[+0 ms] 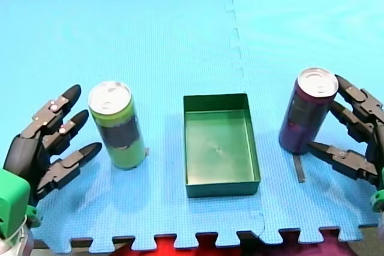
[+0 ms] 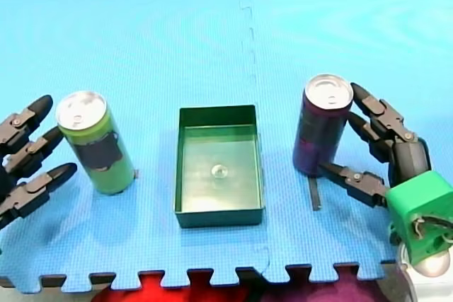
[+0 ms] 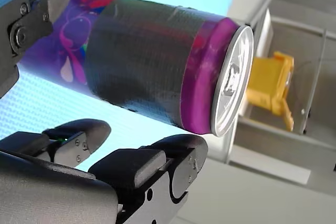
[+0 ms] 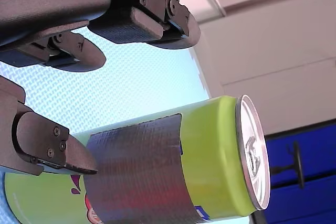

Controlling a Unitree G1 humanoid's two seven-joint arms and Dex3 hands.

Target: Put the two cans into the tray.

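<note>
Both cans upright outside the dark green rectangular tray [image 1: 222, 189].
We find the left hand [image 1: 51, 142] open beside the lime-green drink can [image 1: 118, 127]; the right hand [image 1: 354, 130] brackets the purple drink can [image 1: 305, 115], fingers unclosed, contact unclear.

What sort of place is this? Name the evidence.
Likely a robot test bench: interlocking blue foam mat, green tray, left robot hand beside the green can, right robot hand at the purple can.

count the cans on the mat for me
2. A green can stands left of the tray, beside the left hand; a purple can stands right of it, beside the right hand. None looks hidden.
</note>
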